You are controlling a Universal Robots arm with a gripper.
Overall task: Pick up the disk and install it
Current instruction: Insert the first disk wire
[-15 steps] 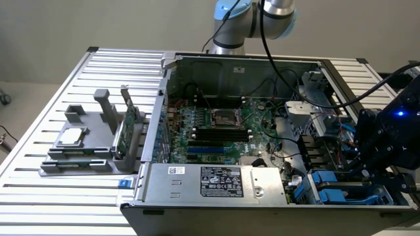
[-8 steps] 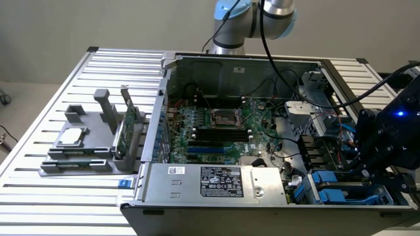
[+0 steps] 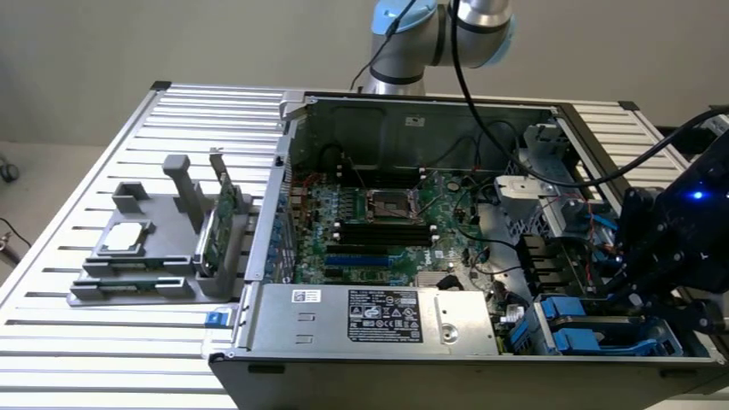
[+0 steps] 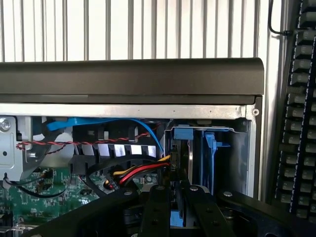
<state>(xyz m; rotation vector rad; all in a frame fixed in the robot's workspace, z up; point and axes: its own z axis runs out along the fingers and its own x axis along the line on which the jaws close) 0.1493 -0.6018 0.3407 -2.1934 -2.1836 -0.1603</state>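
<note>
The disk [image 4: 181, 148] stands on edge in the drive bay at the corner of the open computer case, a dark slab with bright blue plastic rails. My gripper [image 4: 177, 197] is right behind it; the two black fingers [image 4: 157, 207] press close on either side of its blue end, shut on it. In the exterior view my gripper [image 3: 651, 286] hangs over the drive bay at the case's near corner, on the exterior view's right, where blue rails [image 3: 575, 329] show under it.
A second blue carrier [image 4: 211, 148] sits beside the disk. Red, yellow and black cables [image 4: 138, 170] run close by, under the case's black wall [image 4: 128, 79]. The power supply [image 3: 387, 316] and motherboard [image 3: 376, 218] fill the case. A grey fixture [image 3: 137, 265] holds a chip and a green card [image 3: 224, 218].
</note>
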